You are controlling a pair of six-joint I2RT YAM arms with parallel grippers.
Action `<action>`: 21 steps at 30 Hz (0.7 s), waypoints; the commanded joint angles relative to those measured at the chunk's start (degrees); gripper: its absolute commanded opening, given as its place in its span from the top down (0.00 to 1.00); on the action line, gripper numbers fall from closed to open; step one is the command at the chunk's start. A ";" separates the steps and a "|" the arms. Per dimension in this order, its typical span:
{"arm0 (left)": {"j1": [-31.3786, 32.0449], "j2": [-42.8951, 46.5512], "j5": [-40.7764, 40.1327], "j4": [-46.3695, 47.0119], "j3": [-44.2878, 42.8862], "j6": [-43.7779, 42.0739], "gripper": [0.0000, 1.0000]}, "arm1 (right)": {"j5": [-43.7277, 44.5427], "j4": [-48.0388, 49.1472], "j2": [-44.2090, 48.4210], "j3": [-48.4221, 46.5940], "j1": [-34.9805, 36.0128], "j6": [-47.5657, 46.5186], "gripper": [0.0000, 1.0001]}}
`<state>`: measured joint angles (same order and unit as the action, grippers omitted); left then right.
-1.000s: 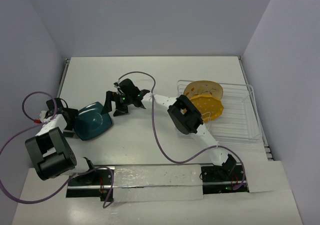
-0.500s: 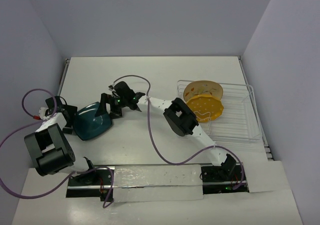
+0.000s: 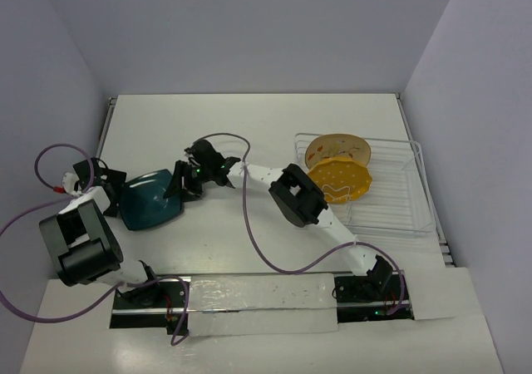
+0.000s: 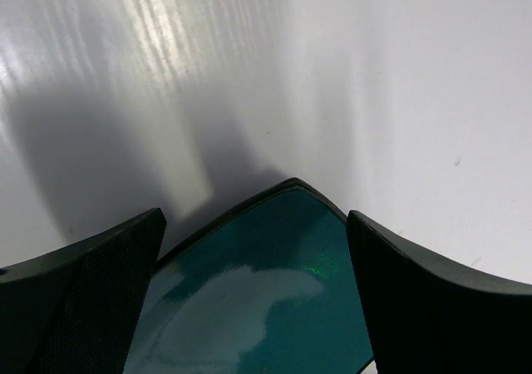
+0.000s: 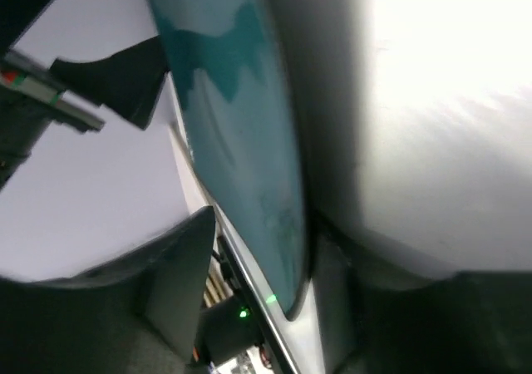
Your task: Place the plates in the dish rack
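Observation:
The dark teal plate [image 3: 150, 201] sits tilted on the table at the left, between my two grippers. My left gripper [image 3: 106, 184] stands open at its left side; in the left wrist view [image 4: 253, 224] a corner of the teal plate [image 4: 249, 307] reaches in between the wide-apart fingers [image 4: 91, 291]. My right gripper [image 3: 178, 188] straddles the plate's right rim [image 5: 237, 116]. Its jaws [image 5: 264, 224] are half closed, one finger under the plate and a gap still showing at the other. The cream floral plate [image 3: 337, 146] and the yellow dotted plate [image 3: 341, 181] stand in the dish rack [image 3: 399, 193].
The rack stands at the right side of the table, close to the right wall. A purple cable [image 3: 249, 224] loops from the right arm across the middle of the table. Another cable [image 3: 46, 162] curls by the left wall.
My right gripper has slid left onto the teal plate's right rim and its jaws have narrowed round it. The left gripper has shifted slightly and stays wide open.

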<state>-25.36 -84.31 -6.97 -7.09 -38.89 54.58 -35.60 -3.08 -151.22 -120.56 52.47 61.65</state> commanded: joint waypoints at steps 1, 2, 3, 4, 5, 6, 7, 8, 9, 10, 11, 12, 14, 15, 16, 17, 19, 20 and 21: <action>0.14 -4.11 5.21 -5.13 4.47 -0.38 0.01 | 4.54 -1.49 -0.92 2.89 0.71 2.56 0.53; 0.13 -4.02 5.21 -5.14 4.55 -0.46 0.01 | 5.34 -1.49 -0.81 3.23 0.71 2.68 0.55; 0.08 -3.65 5.21 -5.18 4.64 -0.55 0.01 | 6.35 -1.49 -0.36 3.65 0.71 2.63 0.62; 0.05 -3.32 5.26 -5.24 4.73 -0.64 0.01 | 7.33 -1.49 0.06 3.95 0.68 2.54 0.69; 0.05 -3.06 5.39 -5.30 4.79 -0.70 0.01 | 8.25 -1.49 0.39 4.02 0.62 2.34 0.73; 0.14 -3.05 5.39 -5.30 4.79 -0.87 0.01 | 8.27 -1.49 0.40 4.19 0.70 2.17 0.73; 0.14 -2.71 5.56 -5.30 4.88 -1.05 0.01 | 9.70 -1.49 0.90 4.45 0.62 1.41 0.80; 0.14 -2.36 5.73 -5.39 4.88 -1.06 0.01 | 10.43 -1.49 1.18 4.46 0.53 0.62 0.84; 0.08 -1.97 5.74 -5.58 4.76 -1.18 0.01 | 11.53 -1.43 1.69 4.77 0.53 -0.17 0.92; 0.05 -1.46 5.74 -5.82 4.54 -1.23 0.01 | 12.54 -1.44 2.58 5.09 0.40 -1.16 0.97; 0.05 -0.89 5.74 -6.08 4.28 -1.23 0.01 | 13.49 -1.49 3.67 5.41 0.19 -2.26 1.00; 0.08 -0.33 5.97 -6.71 3.74 -1.11 0.01 | 14.41 -1.40 4.55 5.60 0.03 -4.22 1.00; 0.14 0.93 6.45 -7.96 2.67 -0.84 0.01 | 16.21 -1.21 6.42 5.97 -0.28 -8.39 1.00; 0.14 2.76 6.73 -8.30 2.40 -0.50 0.01 | 16.70 -0.89 8.41 6.25 -0.45 -11.76 1.00; 0.14 4.00 8.79 -8.46 2.17 -0.19 0.01 | 17.54 0.79 9.73 7.47 -0.60 -13.39 1.00; 0.06 5.26 9.78 -8.71 1.28 0.06 0.01 | 18.30 1.84 11.23 8.41 -0.85 -15.23 1.00; 0.14 9.60 12.60 -10.90 -0.70 0.99 0.01 | 18.99 5.88 16.88 13.30 -1.60 -19.94 1.00; 0.14 12.39 15.02 -12.76 -3.66 1.34 0.01 | 18.92 10.43 20.94 15.56 -2.46 -21.10 1.00; 0.14 12.94 16.42 -13.84 -5.54 1.69 0.01 | 18.69 14.29 23.54 18.19 -3.06 -22.02 1.00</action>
<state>-25.59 -78.03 0.24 -13.55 -37.86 54.09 -24.21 0.93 -140.14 -107.71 52.05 50.64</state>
